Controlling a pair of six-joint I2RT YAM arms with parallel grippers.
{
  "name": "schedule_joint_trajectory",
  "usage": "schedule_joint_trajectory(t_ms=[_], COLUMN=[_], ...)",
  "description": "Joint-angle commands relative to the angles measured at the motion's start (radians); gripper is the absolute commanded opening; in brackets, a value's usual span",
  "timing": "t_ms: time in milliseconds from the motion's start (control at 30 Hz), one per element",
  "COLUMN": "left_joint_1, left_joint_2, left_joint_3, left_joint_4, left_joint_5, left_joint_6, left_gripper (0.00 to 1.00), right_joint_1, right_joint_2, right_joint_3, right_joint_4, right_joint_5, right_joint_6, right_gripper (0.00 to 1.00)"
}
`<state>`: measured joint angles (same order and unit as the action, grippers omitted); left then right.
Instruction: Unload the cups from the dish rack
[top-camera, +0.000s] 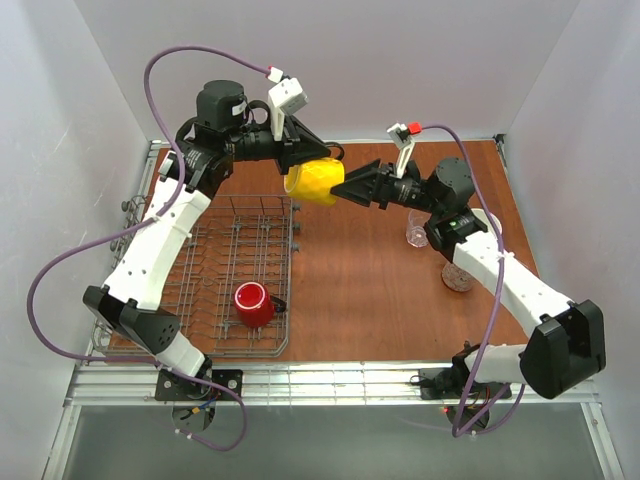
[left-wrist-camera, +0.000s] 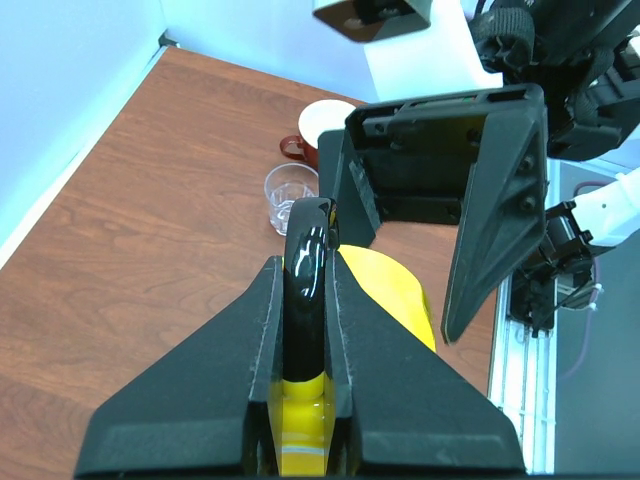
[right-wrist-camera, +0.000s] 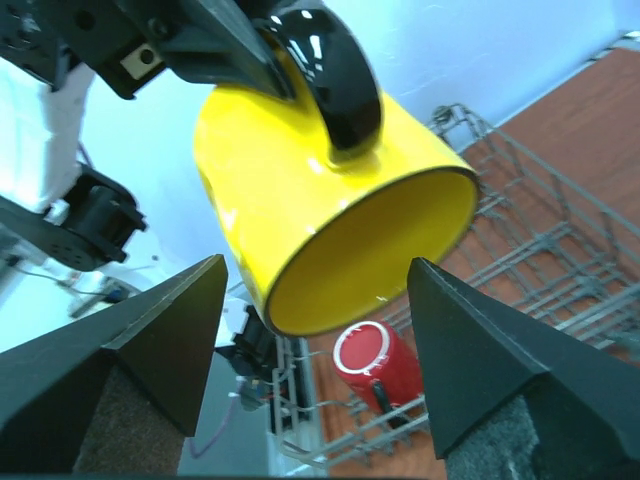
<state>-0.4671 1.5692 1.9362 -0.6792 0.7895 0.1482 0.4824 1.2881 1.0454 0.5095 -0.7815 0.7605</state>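
My left gripper (top-camera: 316, 162) is shut on the black handle (left-wrist-camera: 308, 255) of the yellow mug (top-camera: 314, 181) and holds it in the air on its side, just right of the dish rack's (top-camera: 215, 262) far corner. My right gripper (top-camera: 350, 187) is open, its fingers (left-wrist-camera: 500, 200) either side of the mug's open mouth (right-wrist-camera: 370, 250) without touching it. The red mug (top-camera: 253, 305) lies in the rack near its front right corner and shows in the right wrist view (right-wrist-camera: 380, 365). A clear glass tumbler (top-camera: 417, 236) stands on the table by the right arm.
A second small cup (top-camera: 458, 275) stands partly behind the right forearm; the left wrist view shows a cup with a white inside and a dark red handle (left-wrist-camera: 322, 125) beyond the tumbler (left-wrist-camera: 290, 195). The brown tabletop (top-camera: 360, 290) lies between rack and right arm.
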Motion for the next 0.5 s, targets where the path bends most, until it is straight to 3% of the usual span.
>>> schedule_joint_trajectory(t_ms=[0,67,300,367,467], left_joint_1=[-0.001,-0.002,-0.001,-0.001,-0.001], left_joint_2=[-0.014,-0.015,-0.028,-0.034,-0.04], left_joint_3=[0.05,0.05,0.017,0.009,-0.014], left_joint_4=[0.043,0.043,0.041,0.038,0.033], left_joint_5=[0.042,0.047,0.04,0.037,0.03], left_joint_6=[-0.019,-0.019,-0.003,0.005,0.014], left_gripper=[0.0,0.0,0.0,0.0,0.0], right_joint_1=[0.025,0.025,0.035,0.036,0.035], right_joint_2=[0.013,0.017,-0.002,-0.013,-0.029], right_joint_3=[0.038,0.041,0.05,0.044,0.027], right_joint_4=[0.13,0.148,0.176,0.175,0.173], right_joint_5=[-0.001,0.001,0.017,0.022,0.033], right_joint_6=[0.057,0.071,0.071,0.063,0.051], right_gripper=[0.67,0.62,0.12,0.02,0.01])
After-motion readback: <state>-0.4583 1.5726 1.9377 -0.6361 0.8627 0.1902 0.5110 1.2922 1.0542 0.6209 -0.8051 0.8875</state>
